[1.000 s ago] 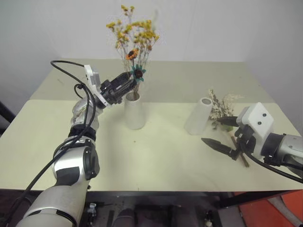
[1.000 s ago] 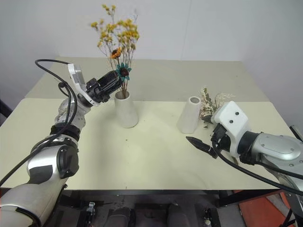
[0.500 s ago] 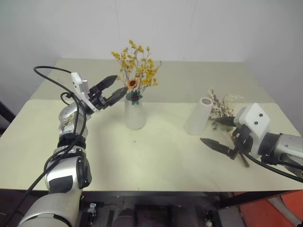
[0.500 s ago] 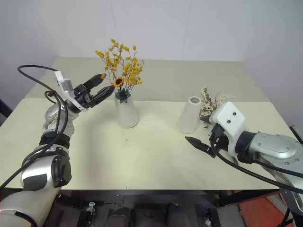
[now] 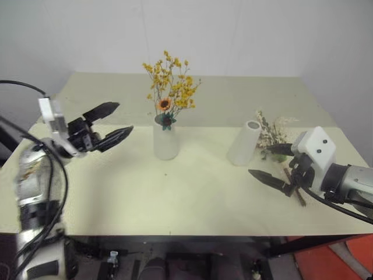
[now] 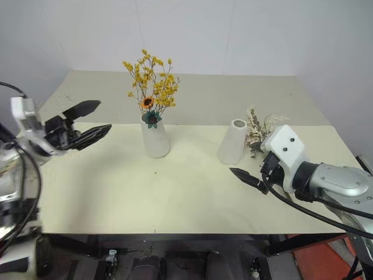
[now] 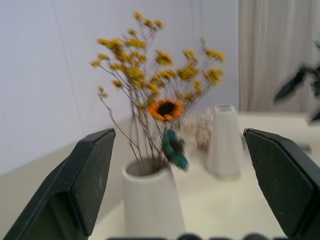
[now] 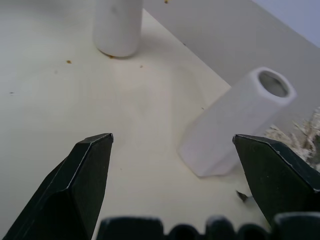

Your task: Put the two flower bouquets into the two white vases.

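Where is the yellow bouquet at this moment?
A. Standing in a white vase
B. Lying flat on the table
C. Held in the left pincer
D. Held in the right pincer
A: the yellow bouquet stands with its stems in the vase, and both pincers are open and apart from it.

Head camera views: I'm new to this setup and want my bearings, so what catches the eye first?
The yellow bouquet stands upright in a white vase near the table's middle. To its right the second white vase is empty, with the pale bouquet lying on the table just beyond it. The left pincer hangs open left of the filled vase; the right pincer is open near the pale bouquet.
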Controlling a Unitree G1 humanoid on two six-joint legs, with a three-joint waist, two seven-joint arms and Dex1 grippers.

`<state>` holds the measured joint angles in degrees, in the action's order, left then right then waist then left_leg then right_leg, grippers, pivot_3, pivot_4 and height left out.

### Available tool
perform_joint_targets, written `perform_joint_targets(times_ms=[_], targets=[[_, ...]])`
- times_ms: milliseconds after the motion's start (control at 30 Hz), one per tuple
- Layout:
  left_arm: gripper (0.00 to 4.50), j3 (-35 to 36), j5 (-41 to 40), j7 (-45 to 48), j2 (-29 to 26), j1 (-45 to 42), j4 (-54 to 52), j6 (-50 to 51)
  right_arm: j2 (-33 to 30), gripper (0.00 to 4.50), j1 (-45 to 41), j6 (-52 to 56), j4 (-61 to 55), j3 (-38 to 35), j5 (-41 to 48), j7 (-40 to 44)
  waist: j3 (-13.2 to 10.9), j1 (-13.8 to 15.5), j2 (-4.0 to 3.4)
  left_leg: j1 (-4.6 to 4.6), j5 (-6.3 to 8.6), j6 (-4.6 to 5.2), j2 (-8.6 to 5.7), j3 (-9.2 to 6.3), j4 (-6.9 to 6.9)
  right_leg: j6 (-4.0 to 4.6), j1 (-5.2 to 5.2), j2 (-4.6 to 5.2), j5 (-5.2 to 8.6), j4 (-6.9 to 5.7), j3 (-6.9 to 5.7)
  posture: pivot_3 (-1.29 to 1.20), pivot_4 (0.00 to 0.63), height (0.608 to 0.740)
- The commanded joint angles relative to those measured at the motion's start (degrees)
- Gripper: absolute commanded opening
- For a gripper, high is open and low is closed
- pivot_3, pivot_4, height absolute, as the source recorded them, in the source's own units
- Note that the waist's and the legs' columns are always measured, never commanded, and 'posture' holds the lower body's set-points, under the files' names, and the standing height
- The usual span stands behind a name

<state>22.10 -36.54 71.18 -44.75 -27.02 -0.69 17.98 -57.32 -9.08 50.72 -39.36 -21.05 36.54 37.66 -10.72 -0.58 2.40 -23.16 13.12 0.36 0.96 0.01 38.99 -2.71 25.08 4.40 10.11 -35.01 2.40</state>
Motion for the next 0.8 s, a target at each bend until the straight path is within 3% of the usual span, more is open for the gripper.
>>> perform_joint_targets(times_ms=[33,200,267,600,800], targets=[[4.49,-1.5,-3.2,-2.5,-4.1,2.5,-11.9,7.3,-3.4,4.50,1.0,-1.3,4.6,-3.6,-2.5,2.4,0.0,0.2,0.00,0.02,0.00,0.00,-0.01,0.01,0.00,0.00,-0.03,0.01,0.01,0.01,0.00,0.00,0.150,0.740],[4.49,-8.9,-3.2,-9.3,-8.1,3.4,-25.0,17.6,-7.4,4.50,-0.3,-3.9,15.3,-0.2,-7.4,4.9,0.0,0.2,0.01,0.16,0.00,0.00,0.02,0.05,0.00,0.00,-0.13,-0.03,0.10,0.01,0.01,0.00,0.150,0.740],[4.49,-12.6,-4.2,-10.7,-7.7,1.6,-26.8,20.7,-8.1,4.50,-4.1,-3.8,22.4,5.3,-10.6,4.5,0.0,-0.3,-0.02,0.21,0.00,0.00,0.02,0.05,-0.06,0.02,-0.12,-0.06,0.13,-0.03,0.02,0.00,0.150,0.740],[4.49,-27.6,2.7,-16.4,-4.0,-9.5,-25.7,25.8,-4.2,4.50,-26.4,2.0,44.5,25.4,-17.8,10.5,0.0,-1.5,-0.07,0.17,0.00,0.00,0.01,0.05,-0.13,0.07,-0.04,-0.14,0.12,-0.04,0.11,0.00,0.150,0.740],[4.49,-30.4,4.7,-18.9,-0.1,-13.4,-24.1,27.0,-0.2,4.50,-34.4,4.0,54.2,32.1,-22.0,13.1,0.0,-1.5,-0.07,0.11,0.00,0.01,-0.04,0.05,-0.10,0.06,-0.01,-0.09,0.11,-0.03,0.11,0.00,0.150,0.740]])
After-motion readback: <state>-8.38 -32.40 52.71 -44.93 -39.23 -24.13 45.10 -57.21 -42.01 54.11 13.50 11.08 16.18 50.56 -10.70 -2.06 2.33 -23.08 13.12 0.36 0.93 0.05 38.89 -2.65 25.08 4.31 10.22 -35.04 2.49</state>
